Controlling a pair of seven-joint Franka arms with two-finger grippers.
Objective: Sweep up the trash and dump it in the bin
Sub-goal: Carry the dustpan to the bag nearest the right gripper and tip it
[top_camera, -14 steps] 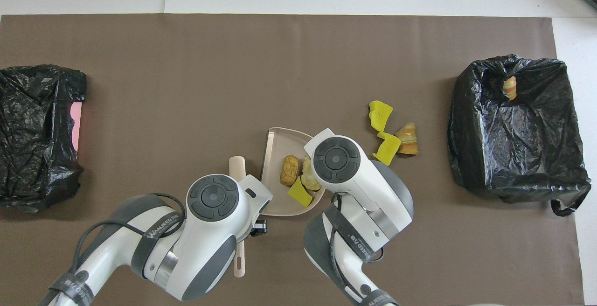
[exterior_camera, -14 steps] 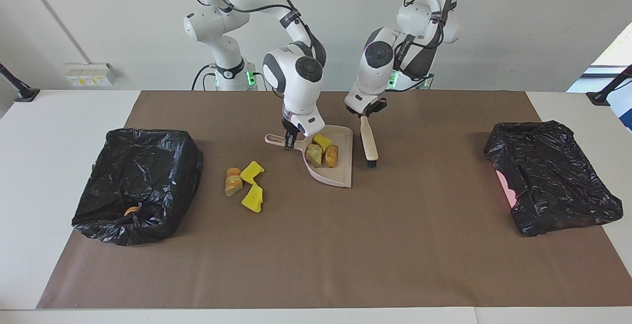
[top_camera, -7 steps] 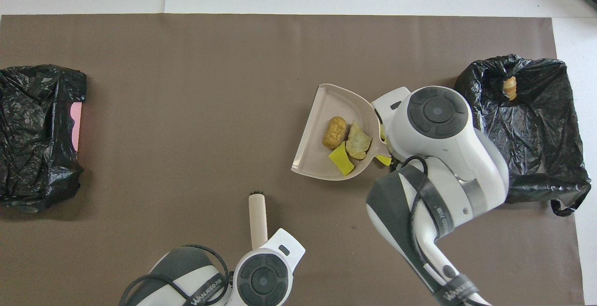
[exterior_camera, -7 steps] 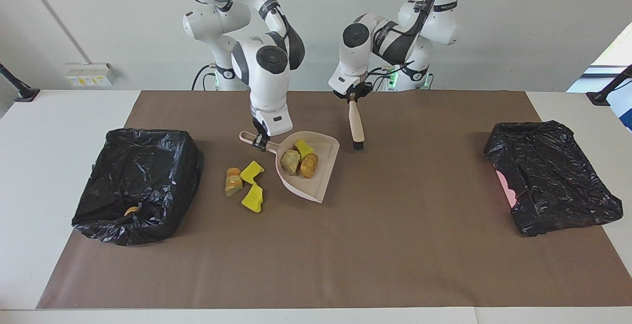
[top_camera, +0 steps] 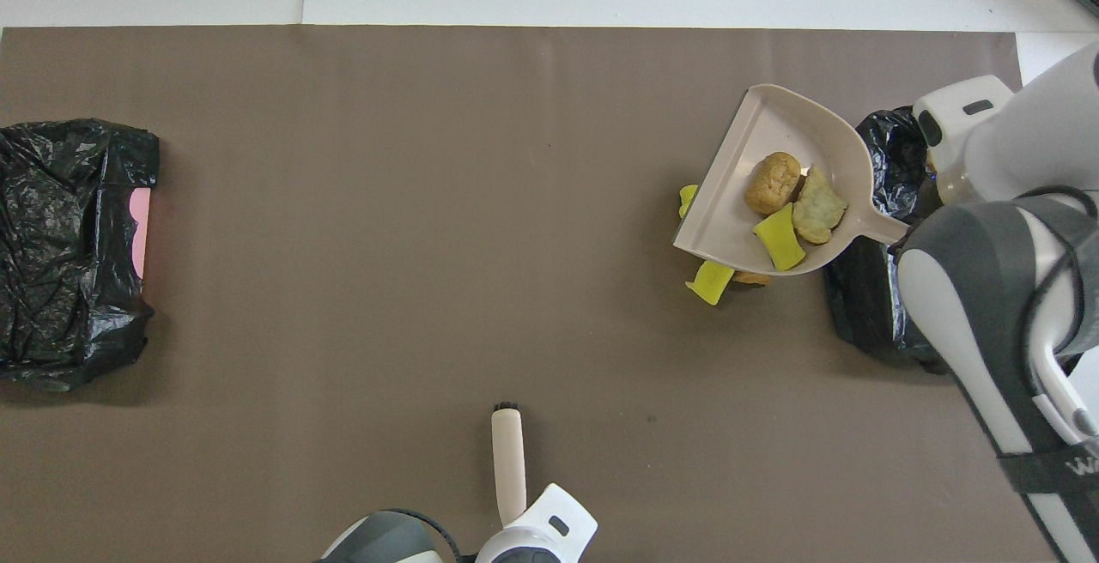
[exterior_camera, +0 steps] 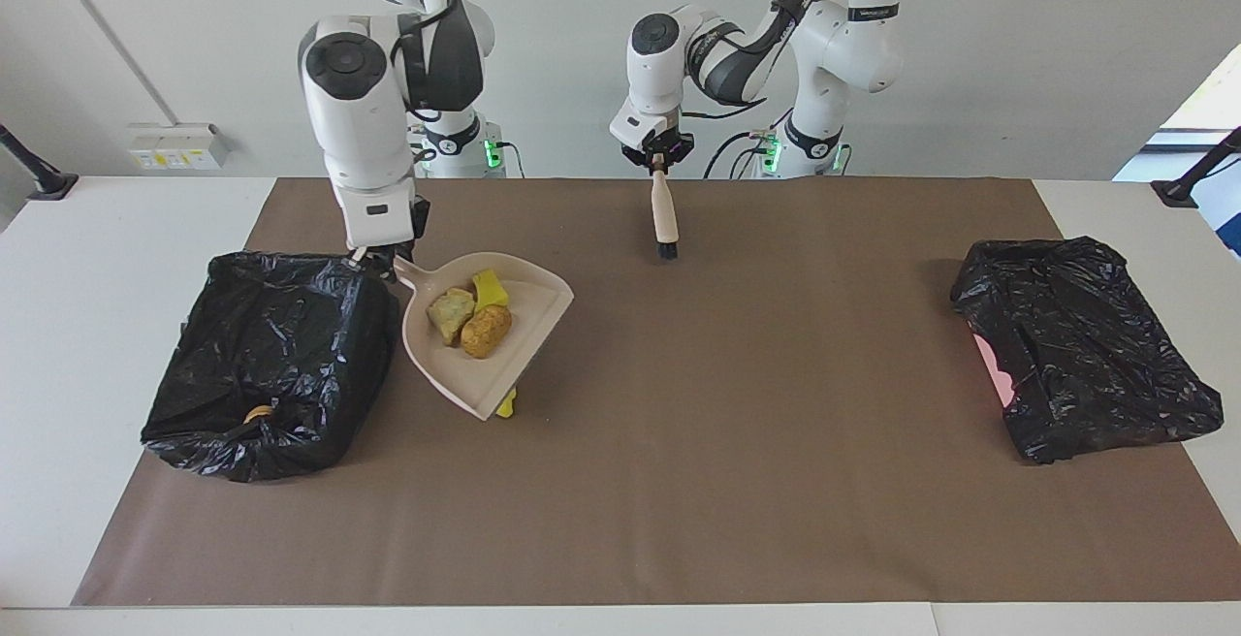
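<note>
Mat: brown sheet over most of the table; everything below sits on or hangs over it.

Bin: black-bagged, at the right arm's end of the table, mouth open upward; one brown scrap already lies inside near its rim.

Second bag: black, pink showing at one edge, at the left arm's end, well apart from the work.

Right gripper: over the bin's edge, clamped on the dustpan's handle.

Dustpan: beige, raised off the mat just beside the bin, lip pointing away from it.

Left gripper: raised near the robots' edge of the mat, closed round the top of the brush, which hangs bristles down. This arm waits.

Trash: three pieces ride in the pan, a brown lump, a paler chunk and a yellow sponge piece. More lies on the mat under the pan; the overhead view shows yellow bits and a brown edge peeking out.

Risks, as a judgement: the pan's lip faces away from the bin, so a tilt begun too soon would tip the load back onto the mat. The soft bag rim could catch the pan and fold shut. The pieces beneath still need a second sweep.
</note>
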